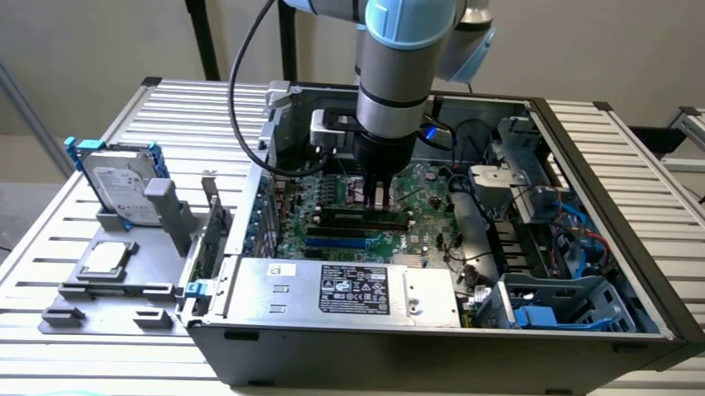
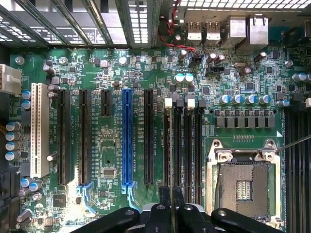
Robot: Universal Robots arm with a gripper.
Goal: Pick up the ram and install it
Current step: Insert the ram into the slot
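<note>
bench [image 1: 88,363]: slatted metal top; a grey fixture sits at its edge on the exterior view's left, the open PC case takes the middle.
hard drive [image 1: 124,191]: upright in the grey fixture [image 1: 115,289], toward the bench's far edge on the exterior view's left.
CPU chip [image 1: 105,259]: flat on the fixture, just nearer than the drive.
PC case [image 1: 441,351]: lying on its side, lid off, motherboard [image 2: 112,160] facing up.
power supply [image 1: 342,289]: silver box along the case's near wall.
gripper [image 1: 380,196]: reaching straight down into the case over the black memory slots [image 2: 194,145], mid-board.
pincer state: fingers [image 2: 165,196] drawn together, clamped on the ram.
the ram [image 2: 171,145]: seen edge-on in the wrist view as a thin strip between the fingers, lined up along one of the black memory slots, between the long expansion slots and the CPU socket [image 2: 243,179]. Seated or just above the slot: cannot tell.
drive cage [image 1: 562,301]: near corner of the case on the exterior view's right, blue parts inside.
</note>
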